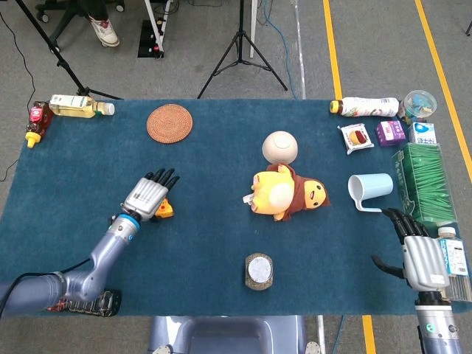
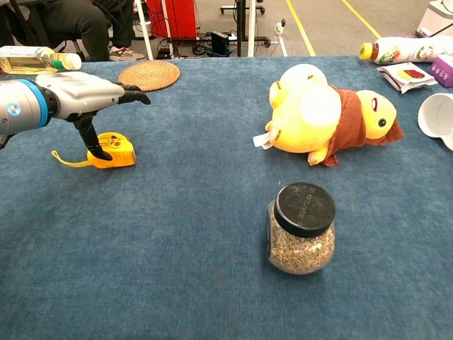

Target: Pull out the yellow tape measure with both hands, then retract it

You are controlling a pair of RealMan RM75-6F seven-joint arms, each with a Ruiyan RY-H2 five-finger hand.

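we see the left hand (image 2: 85,95) stretched flat over the blue table cloth (image 2: 212,283), fingers extended forward and slightly apart, with the thumb pointing down so that its tip meets the top of the yellow tape measure (image 2: 113,150). from the chest view the tape measure sits directly under the hand, lying on the cloth, with a short curl of yellow tape trailing out toward the left; the hand touches it but we cannot say it grips it. in the head view only a corner of the tape measure (image 1: 166,210) shows past the hand (image 1: 150,198). the right hand (image 1: 420,254) hangs near the table's right edge, well apart from the tape measure, fingers straight and a little spread, holding nothing. further out, a plush toy (image 2: 325,117) lies at mid table, a jar with a black lid (image 2: 303,227) stands in front of it, and a woven coaster (image 2: 148,74) rests beyond the left hand.
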